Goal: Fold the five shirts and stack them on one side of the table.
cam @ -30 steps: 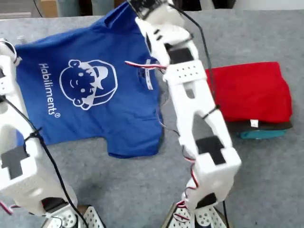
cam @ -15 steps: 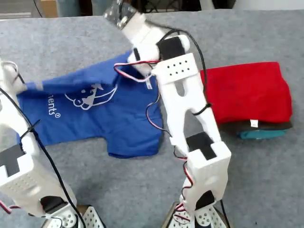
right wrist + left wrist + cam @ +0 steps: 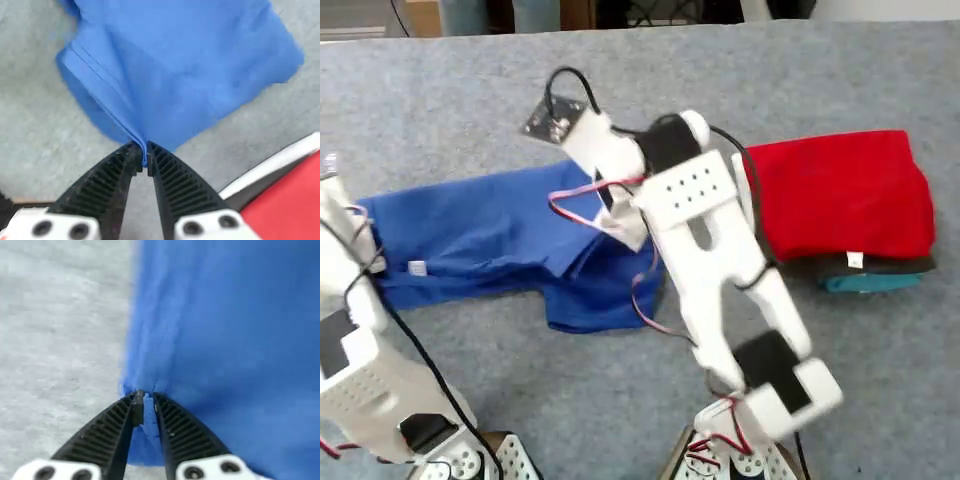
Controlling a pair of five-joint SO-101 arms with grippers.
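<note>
Clamping both jaws tight on the blue shirt [image 3: 480,235], left at its nine o'clock end and right at three, we are holding its long axis crosswise on the desk [image 3: 820,80].

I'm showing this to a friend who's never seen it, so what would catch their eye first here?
A bright blue shirt is half folded mid-table, the left tool and right tool each shut on an edge. To its right sits a folded red shirt atop a dark stack.
</note>
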